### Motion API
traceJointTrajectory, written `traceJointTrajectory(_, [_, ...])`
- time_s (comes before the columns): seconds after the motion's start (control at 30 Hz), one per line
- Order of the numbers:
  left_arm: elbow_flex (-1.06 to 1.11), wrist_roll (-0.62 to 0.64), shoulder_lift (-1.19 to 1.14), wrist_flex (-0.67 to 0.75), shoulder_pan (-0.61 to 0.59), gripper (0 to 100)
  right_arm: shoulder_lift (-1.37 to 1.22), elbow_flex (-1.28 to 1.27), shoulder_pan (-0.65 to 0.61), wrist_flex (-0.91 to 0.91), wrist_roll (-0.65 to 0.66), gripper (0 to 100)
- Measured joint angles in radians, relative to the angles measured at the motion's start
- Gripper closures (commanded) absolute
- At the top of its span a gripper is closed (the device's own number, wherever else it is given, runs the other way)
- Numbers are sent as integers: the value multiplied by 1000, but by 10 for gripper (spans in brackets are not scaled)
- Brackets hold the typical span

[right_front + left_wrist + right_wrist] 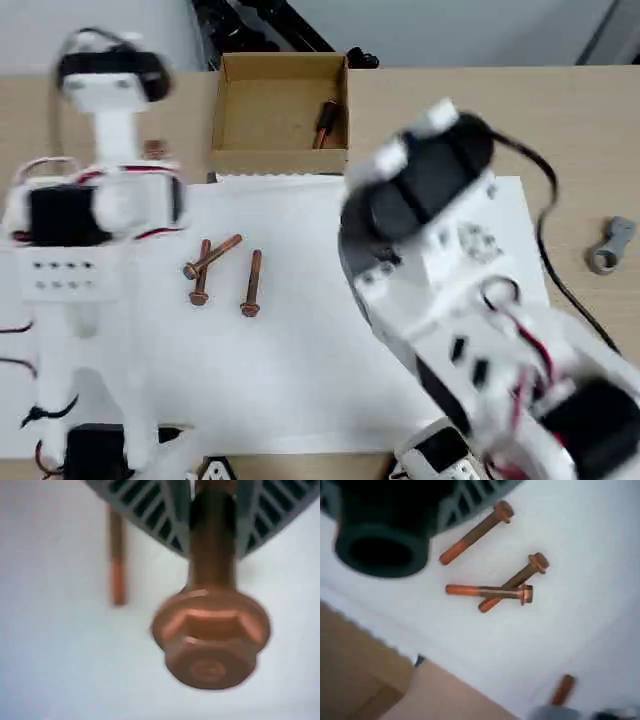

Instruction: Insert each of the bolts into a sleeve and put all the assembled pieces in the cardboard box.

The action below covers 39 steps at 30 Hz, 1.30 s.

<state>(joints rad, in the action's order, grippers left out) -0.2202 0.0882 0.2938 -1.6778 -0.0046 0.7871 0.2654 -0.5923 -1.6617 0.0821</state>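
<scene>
The hand (212, 515) clamps a bolt (211, 635); a second bolt (116, 560) lies beyond.

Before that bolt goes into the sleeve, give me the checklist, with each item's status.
1. Left pincer clamps the bolt: ok.
2. Right pincer holds the sleeve, bore empty: ok.
3. Bolt tip at the bore: not ok, well apart.
4. Bolt and bore on one line: cannot tell.
5. Cardboard box has room beside the one piece inside: ok.
6. Three loose bolts wait on the white sheet: ok.
</scene>
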Motion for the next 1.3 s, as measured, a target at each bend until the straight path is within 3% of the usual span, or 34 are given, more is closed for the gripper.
traceJointTrajectory(0.13, [-57, -5, 0, 110, 89, 994, 130, -176, 0, 18, 18, 983])
traceJointTrajectory(0.23, [-74, 0, 0, 196, 120, 994, 239, -400, 2, 138, 18, 986])
traceJointTrajectory(0.53, [-78, 0, 0, 328, 219, 994, 695, -1235, 0, 830, 18, 988])
traceJointTrajectory(0.67, [-78, 0, 0, 333, 252, 994, 775, -1476, 0, 1036, 12, 988])
traceJointTrajectory(0.77, [-78, 6, 0, 336, 292, 994, 790, -1557, 0, 1152, -86, 988])
traceJointTrajectory(0.9, [-78, 103, 0, 371, 338, 994, 793, -1640, 2, 1270, -201, 989])
traceJointTrajectory(1.3, [-78, 411, 0, 387, 405, 995, 793, -1679, 2, 1399, -221, 994])
